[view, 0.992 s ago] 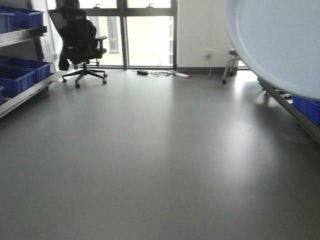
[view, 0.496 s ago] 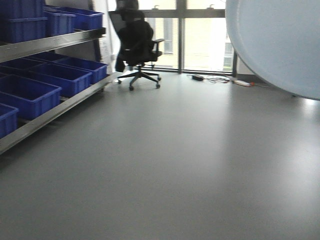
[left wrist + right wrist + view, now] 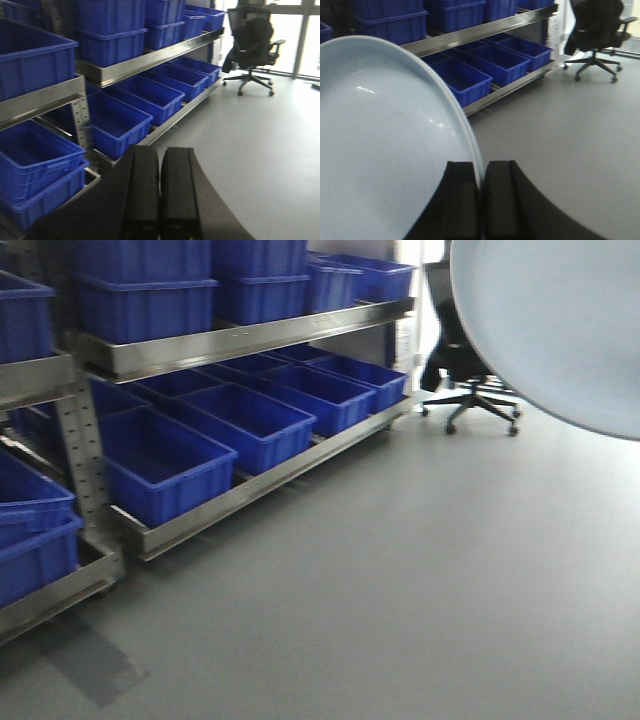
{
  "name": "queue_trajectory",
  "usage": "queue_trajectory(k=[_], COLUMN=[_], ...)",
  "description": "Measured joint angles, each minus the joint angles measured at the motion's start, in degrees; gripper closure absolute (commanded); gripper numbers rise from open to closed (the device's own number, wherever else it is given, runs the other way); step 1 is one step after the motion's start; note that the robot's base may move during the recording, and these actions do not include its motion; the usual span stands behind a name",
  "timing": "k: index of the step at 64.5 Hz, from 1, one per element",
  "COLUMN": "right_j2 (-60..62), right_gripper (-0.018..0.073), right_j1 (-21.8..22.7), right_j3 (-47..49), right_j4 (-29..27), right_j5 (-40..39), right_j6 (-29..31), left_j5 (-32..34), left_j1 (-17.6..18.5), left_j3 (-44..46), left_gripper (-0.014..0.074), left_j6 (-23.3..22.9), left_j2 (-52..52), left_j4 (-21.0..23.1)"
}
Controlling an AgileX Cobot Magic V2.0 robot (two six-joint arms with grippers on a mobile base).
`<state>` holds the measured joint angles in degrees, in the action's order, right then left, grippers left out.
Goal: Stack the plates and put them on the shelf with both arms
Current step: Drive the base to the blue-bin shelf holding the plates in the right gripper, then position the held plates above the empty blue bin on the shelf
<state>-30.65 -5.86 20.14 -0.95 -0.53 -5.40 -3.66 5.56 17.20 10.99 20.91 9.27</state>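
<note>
Progress, as judged: transport stage. A plate [image 3: 385, 150] is in hand and nothing has been placed on the shelf [image 3: 250, 340]. Only one pale rim edge is readable, so I cannot tell whether this is a single plate or the stacked pair. Placement on a tier is left to do.

Right end effector [image 3: 481, 172]: jaws narrow, pinched on the plate's upturned rim. The plate stands on edge, with its hollow face to the left of the wrist view. In the front view the same plate fills the upper right corner, off any surface.

Left end effector [image 3: 160, 165]: the two black fingers are nearly closed, with a narrow gap and nothing between them. It is empty and not touching the plate.

Beyond: bare grey floor [image 3: 420, 580]. The shelf runs along the left, steel tiers with flat front rails. Every tier in view carries blue crates [image 3: 235, 425], and no open spot is evident yet. Farthest: black office chair [image 3: 252, 37] by the windows, past the shelf's far end.
</note>
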Motion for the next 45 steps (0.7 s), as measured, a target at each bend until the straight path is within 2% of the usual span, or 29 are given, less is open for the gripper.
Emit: queue_trajectory(k=[45], right_j2=[0.0], right_gripper=[0.0510], right_j1=[0.0], right_j3=[0.0], right_j4=[0.0], right_j5=[0.0], right_j6=[0.0], left_j5=[0.0], left_j1=[0.0], left_j3=[0.0], left_gripper=[0.0514], left_j6=[0.0], left_j2=[0.0], left_j4=[0.0])
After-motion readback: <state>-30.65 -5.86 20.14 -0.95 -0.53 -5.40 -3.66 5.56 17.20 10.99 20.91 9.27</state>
